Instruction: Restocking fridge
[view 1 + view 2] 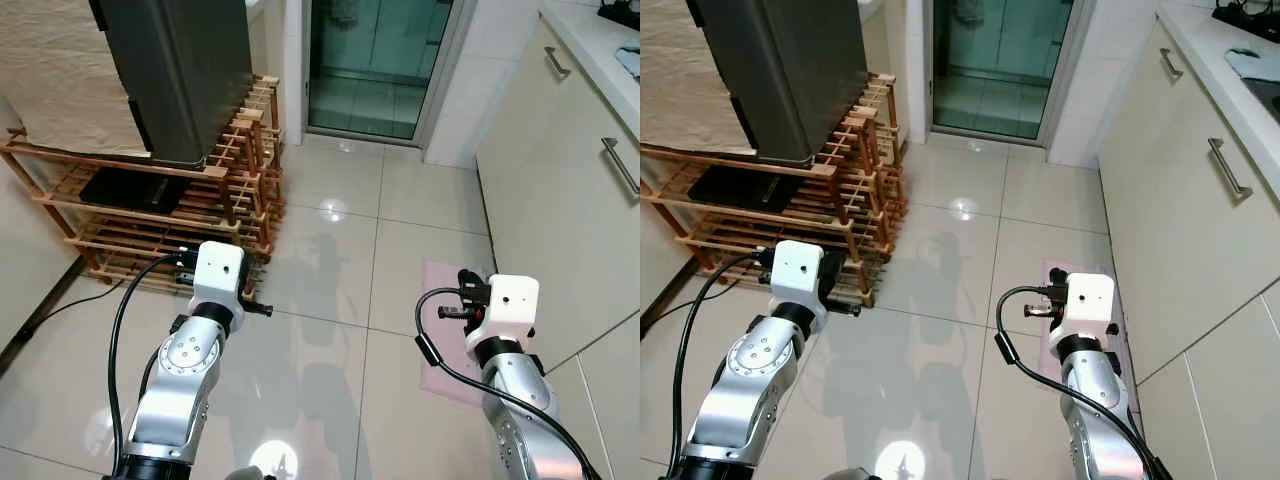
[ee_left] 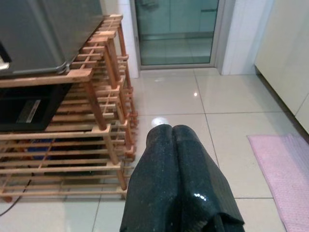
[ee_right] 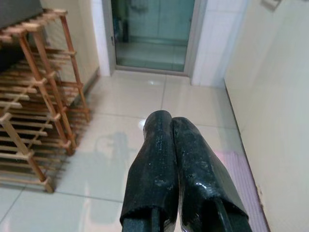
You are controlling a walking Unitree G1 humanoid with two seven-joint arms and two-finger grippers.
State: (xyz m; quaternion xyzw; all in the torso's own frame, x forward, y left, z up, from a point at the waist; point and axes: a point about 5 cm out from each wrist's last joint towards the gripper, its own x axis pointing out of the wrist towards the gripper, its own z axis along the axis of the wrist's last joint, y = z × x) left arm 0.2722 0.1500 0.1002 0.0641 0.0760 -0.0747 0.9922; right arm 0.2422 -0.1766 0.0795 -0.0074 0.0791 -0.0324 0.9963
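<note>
Fridge (image 1: 180, 70) on wooden rack (image 1: 150, 215); both jaws closed.

I see open floor (image 1: 330, 260) ahead, with a wooden rack (image 1: 180, 215) on my left and cupboards (image 1: 570, 190) on my right.

To your left a wooden rack (image 1: 170, 215) carries a box-shaped appliance (image 1: 180, 70); cabinets (image 1: 570, 200) line your right, a mat (image 1: 445, 330) before them, a glass door (image 1: 375, 65) ahead.
</note>
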